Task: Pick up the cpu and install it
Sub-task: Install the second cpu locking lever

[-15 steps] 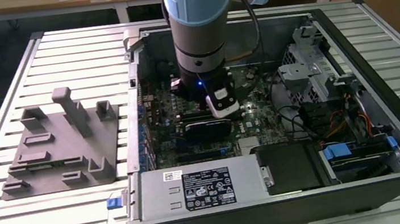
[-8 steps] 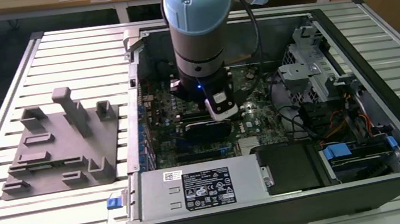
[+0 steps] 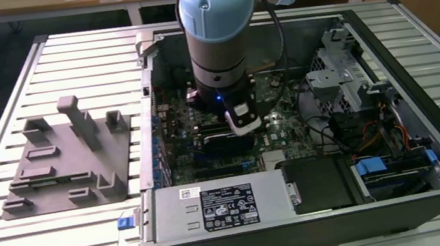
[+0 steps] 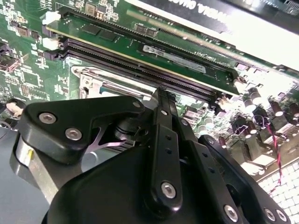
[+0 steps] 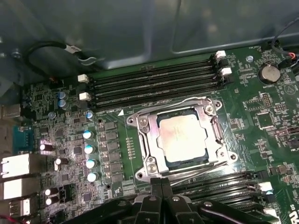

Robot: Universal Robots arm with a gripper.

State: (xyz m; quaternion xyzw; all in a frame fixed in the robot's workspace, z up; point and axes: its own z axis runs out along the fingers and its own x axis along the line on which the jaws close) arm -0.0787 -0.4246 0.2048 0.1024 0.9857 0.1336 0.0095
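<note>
CPU, the small flat square chip with a pale silver top [image 5: 181, 139], sits inside the shiny metal socket frame [image 5: 148, 140] near the middle of the green motherboard [image 5: 112, 140]. I see my black gripper [image 5: 161, 192] right beside the socket. Its two fingers are pressed together and hold nothing.

I think the chip could sit crooked and bend pins if I bump it.

In the exterior view, I see the whole open black computer case [image 3: 423, 136] on the slatted table [image 3: 77, 52], with a grey plastic fixture [image 3: 65, 161] beside it. The first wrist view shows me the chip.
</note>
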